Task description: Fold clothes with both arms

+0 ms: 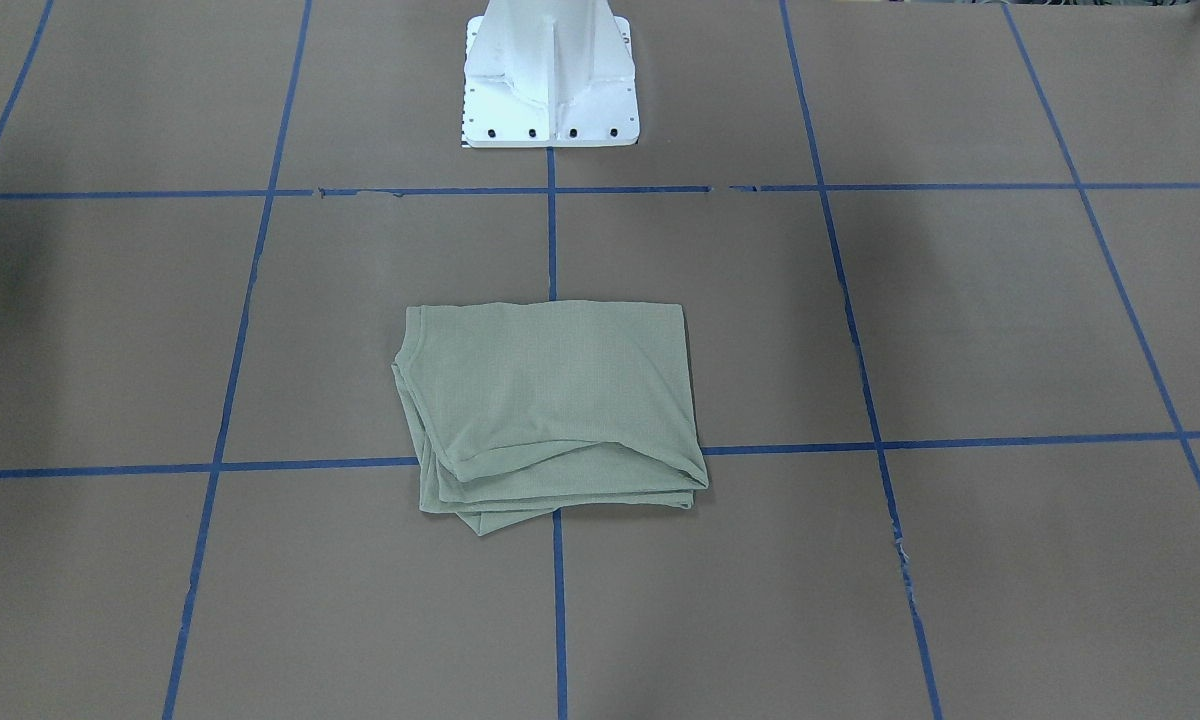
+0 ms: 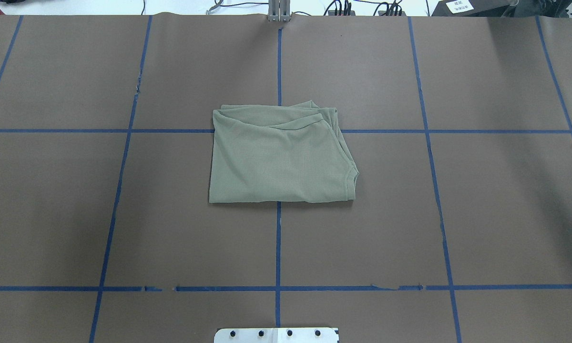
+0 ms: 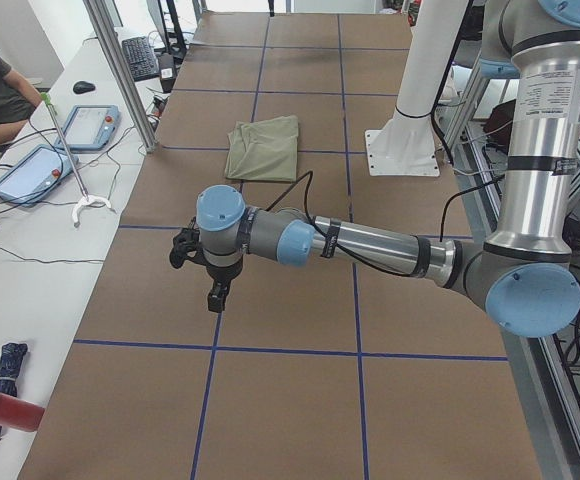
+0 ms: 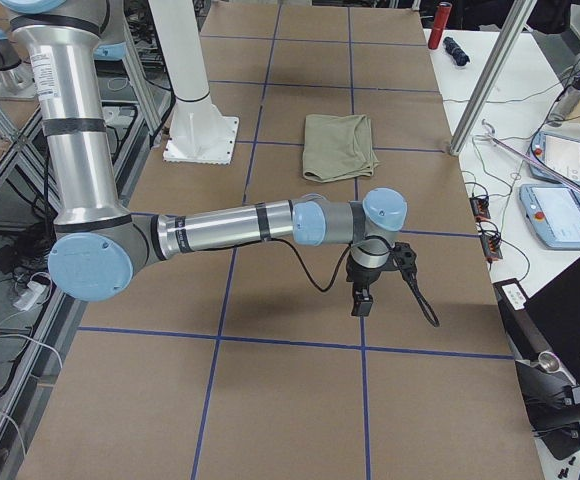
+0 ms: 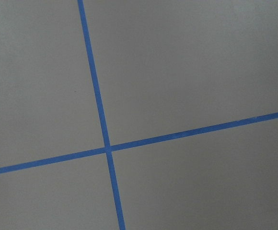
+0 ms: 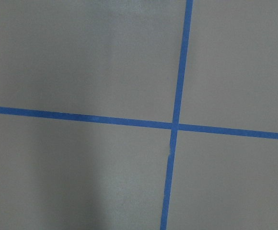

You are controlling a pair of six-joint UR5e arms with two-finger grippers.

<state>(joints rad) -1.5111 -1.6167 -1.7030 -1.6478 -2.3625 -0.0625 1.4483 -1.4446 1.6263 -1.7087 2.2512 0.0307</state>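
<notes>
Found the green shirt [image 2: 279, 157] folded into a rough rectangle near the middle of the table [image 2: 52, 214], over a crossing of blue tape lines [image 2: 278, 247]. In the overhead view, saw its layered edges at the 12 o'clock side and the white pedestal [image 2: 276, 335] at 6 o'clock from it, well apart. Saw the left gripper [image 3: 215, 290] only in the exterior left view, above bare table, with the shirt at about 1 o'clock, well apart. Saw the right gripper [image 4: 362, 298] in the exterior right view, with the shirt at about 12 o'clock, also well apart, and its tip at the top edge of the left view. Could not tell for either claw whether open or closed. In both wrist views, saw only table and crossing tape.
</notes>
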